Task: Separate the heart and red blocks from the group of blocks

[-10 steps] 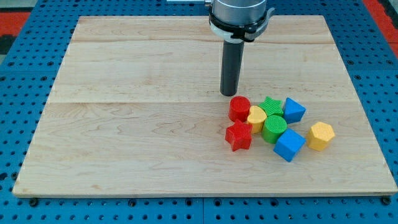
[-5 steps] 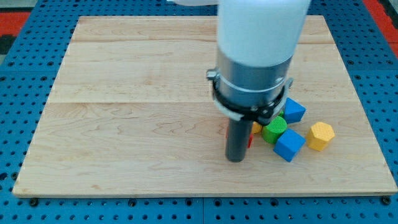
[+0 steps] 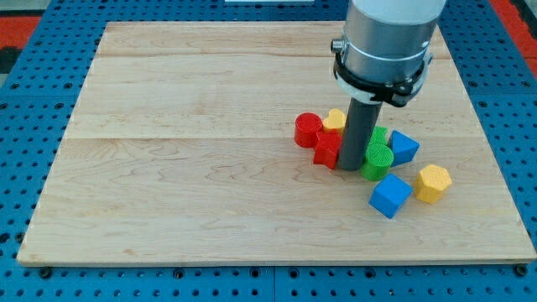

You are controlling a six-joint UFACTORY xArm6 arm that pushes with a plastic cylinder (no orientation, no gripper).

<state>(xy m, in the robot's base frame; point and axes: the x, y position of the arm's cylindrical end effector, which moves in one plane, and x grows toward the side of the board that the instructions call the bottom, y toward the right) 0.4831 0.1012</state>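
Here we see my tip (image 3: 350,169) planted between the red star block (image 3: 327,149) and the green cylinder (image 3: 377,160), touching both. The red cylinder (image 3: 308,129) stands upright at the view's left of the cluster, the yellow heart (image 3: 336,120) just behind; its pointing direction is hidden. We have no pincer. A wooden board (image 3: 168,168) lies on blue pegboard (image 3: 25,84).
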